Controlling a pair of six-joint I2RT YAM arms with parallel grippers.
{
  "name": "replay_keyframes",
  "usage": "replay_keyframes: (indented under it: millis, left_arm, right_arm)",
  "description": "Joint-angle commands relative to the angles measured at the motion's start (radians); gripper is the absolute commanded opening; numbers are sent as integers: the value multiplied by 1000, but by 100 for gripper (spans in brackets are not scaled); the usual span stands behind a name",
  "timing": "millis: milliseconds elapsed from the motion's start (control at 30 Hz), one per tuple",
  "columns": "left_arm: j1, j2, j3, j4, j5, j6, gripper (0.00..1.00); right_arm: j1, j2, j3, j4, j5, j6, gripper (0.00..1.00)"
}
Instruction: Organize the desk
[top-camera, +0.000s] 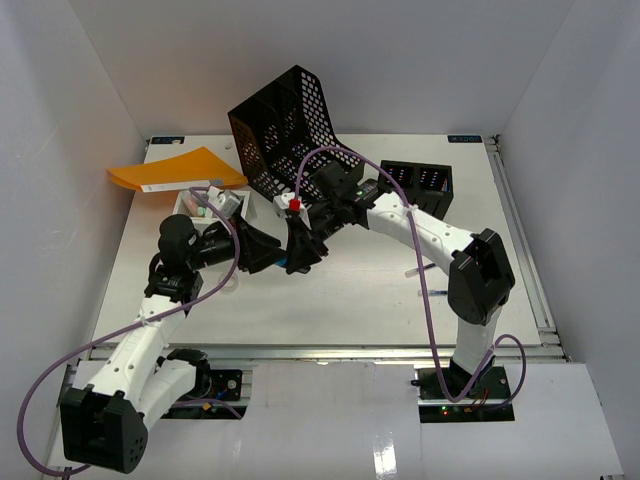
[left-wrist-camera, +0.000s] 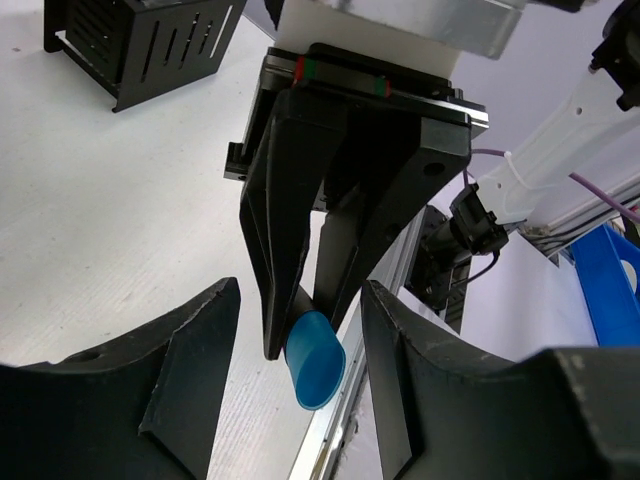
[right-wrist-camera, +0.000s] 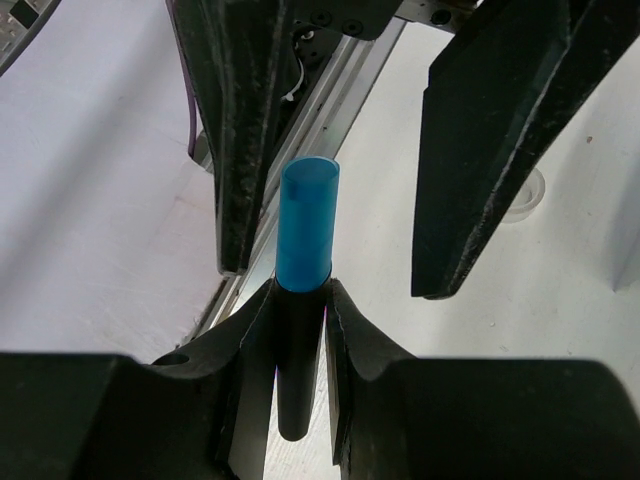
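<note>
Marker: black barrel, blue cap, up off the surface, cap end free.

Black perforated file tray: far centre, tilted, standing on one edge.

Orange folder: far left corner, overhanging the surface's left edge. White strip along its near side.

Small white tray: just beside the folder, nearer. Pale bits inside, too small to tell.

Black compartmented organiser: far side, right of centre, upright, slotted walls.

Small white ring: lying flat on the surface.

Blue bin: past the surface's edge, only partly seen.
</note>
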Motion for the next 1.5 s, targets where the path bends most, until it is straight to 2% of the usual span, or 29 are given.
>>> replay_keyframes:
  millis: [0, 400, 533, 667, 800, 833, 900, 1000, 1067, 1200, 1467]
  left_arm:
    - [-6, -30, 9, 1, 71, 54, 63]
    - [-5, -45, 15, -103, 53, 151, 65]
    - [-6, -39, 18, -116, 37, 157, 62]
    - [-6, -39, 22, -117, 30, 156, 48]
    - [-6, -33, 24, -118, 30, 154, 29]
    - [-6, -34, 24, -118, 30, 154, 29]
    - [-6, -34, 22, -120, 30, 154, 20]
    - [-6, -36, 25, -124, 28, 154, 13]
    - [-6, -36, 27, -130, 28, 156, 8]
    - [-6, -40, 38, -153, 17, 173, 0]
    - [-5, -38, 55, -246, -48, 215, 0]
  right_arm:
    - [1, 1, 38, -7, -30, -5, 8]
    - [-1, 9, 46, -1, -16, 15, 8]
    - [-1, 15, 49, 4, -15, 25, 8]
    - [0, 16, 50, 9, -9, 33, 8]
    - [1, 15, 49, 17, -4, 47, 8]
    - [1, 16, 51, 17, -4, 50, 8]
    - [-1, 15, 51, 23, -3, 56, 8]
    - [-1, 16, 49, 30, -2, 67, 12]
    - [1, 17, 49, 36, -1, 78, 19]
    - [1, 14, 48, 40, 6, 89, 50]
    - [1, -2, 26, 62, 69, 103, 83]
